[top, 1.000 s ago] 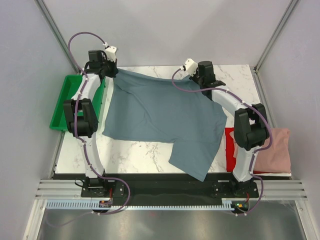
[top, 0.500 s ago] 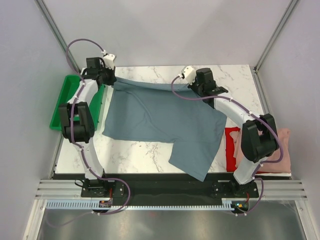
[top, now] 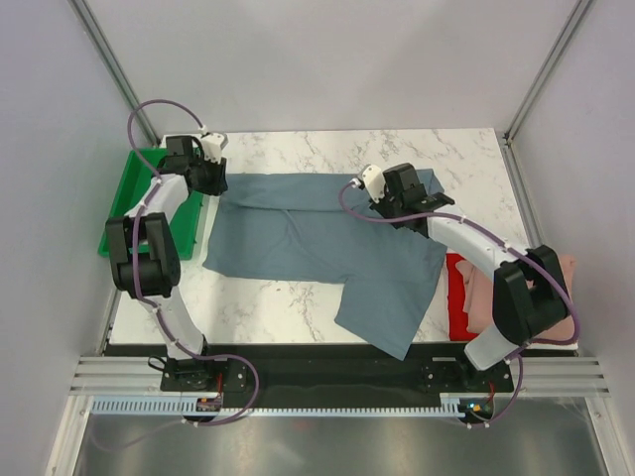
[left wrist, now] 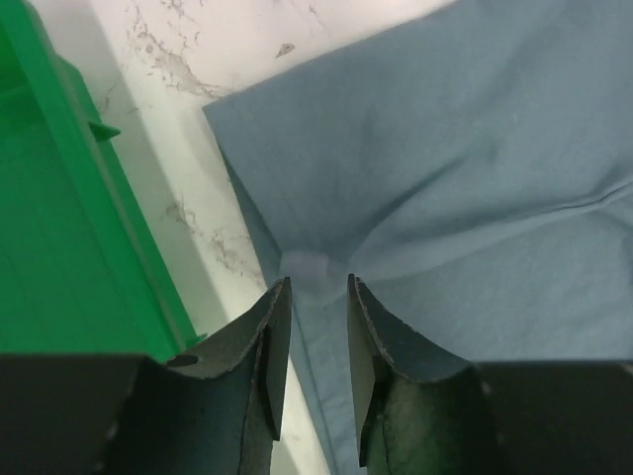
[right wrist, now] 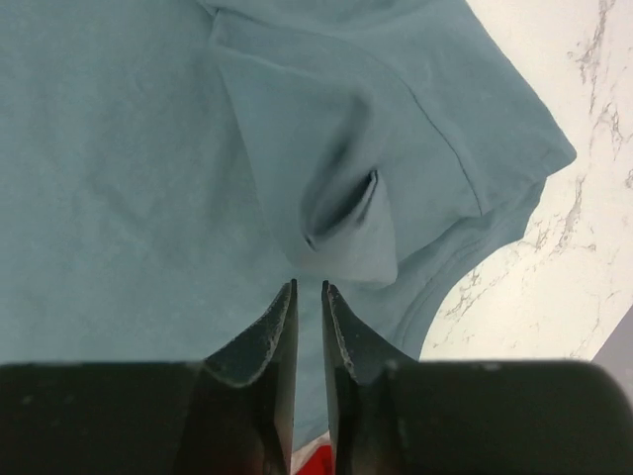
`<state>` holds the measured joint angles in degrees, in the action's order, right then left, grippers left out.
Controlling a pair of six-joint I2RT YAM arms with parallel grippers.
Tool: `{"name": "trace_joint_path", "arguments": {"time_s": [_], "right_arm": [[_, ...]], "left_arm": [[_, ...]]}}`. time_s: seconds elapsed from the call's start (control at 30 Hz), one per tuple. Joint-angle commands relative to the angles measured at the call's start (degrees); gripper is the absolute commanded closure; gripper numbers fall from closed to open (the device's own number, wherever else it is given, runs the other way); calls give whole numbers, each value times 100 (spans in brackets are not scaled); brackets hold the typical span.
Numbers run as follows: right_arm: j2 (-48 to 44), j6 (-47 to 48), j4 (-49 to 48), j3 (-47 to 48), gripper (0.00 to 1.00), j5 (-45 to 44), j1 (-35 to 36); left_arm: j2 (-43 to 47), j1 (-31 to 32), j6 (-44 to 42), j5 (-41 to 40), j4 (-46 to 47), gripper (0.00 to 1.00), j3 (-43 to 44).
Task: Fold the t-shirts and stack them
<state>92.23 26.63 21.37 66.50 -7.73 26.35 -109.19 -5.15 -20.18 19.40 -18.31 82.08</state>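
Where marble ends, green tray (top: 121,206), contents unclear

Two white robot arms with chunky black joints (top: 147,260) carry thin purple cables (top: 151,103), small white wrist cameras (top: 371,178) and dark wedge-shaped fingers (left wrist: 257,346).

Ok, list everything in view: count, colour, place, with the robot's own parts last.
Large slate blue-grey cloth t-shirt: one, spread across the table's middle, far edge folded over, one part reaching the near edge.
Bright red cloth t-shirt: one, near right of the table, beside the blue-grey one.
Dusty pink cloth t-shirt: one, right edge, mostly hidden by the right arm.
Green plastic tray: one, far left edge.
White marble-patterned table: one, under everything.
Left gripper: black, opening over the blue-grey shirt's far-left corner.
Right gripper: black, opening over its far-right fold.
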Motion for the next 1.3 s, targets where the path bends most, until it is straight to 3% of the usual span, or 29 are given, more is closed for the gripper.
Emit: {"name": "trace_joint_path", "arguments": {"time_s": [0.0,0.1,0.17,0.3,0.37,0.43,0.53,0.57,0.7,0.9,1.07,1.27], "right_arm": [[-468,-211,254,214,75,70,-50],[-346,-316,-44,539,70,96,-322],[99,-448,-124,923,69,175,-472],[1032,-597,-19,1794,70,175,-981],[1647,-572,200,2453,71,298,-1192],[2174,-528,499,2884,71,350,-1281],[2606,-187,1287,3762,68,1166,-1396],[2660,-37,1509,3852,66,1821,-1404],[2634,386,2415,3801,62,3037,-1404],[2652,360,2741,3642,62,2944,-1396],[2731,703,3452,3695,53,2830,-1404],[2827,677,3453,3624,49,2671,-1501]], "left_arm": [[635,-109,-328,-6,204,62,44],[234,-101,-372,-42,407,58,788],[-136,-92,-311,98,-48,58,1307],[-1235,-57,84,432,-1331,58,3132],[-1684,-22,225,608,-1746,62,3523],[-1781,5,173,688,-1756,67,3578],[-1886,110,-177,671,-1948,71,3499],[-1948,102,-196,671,-2071,71,3507],[-2054,110,-267,706,-2572,72,3429],[-2212,163,-197,636,-2696,74,3226],[-2256,198,-109,644,-2722,74,3235],[-2283,225,-56,688,-2722,75,3270]]}}
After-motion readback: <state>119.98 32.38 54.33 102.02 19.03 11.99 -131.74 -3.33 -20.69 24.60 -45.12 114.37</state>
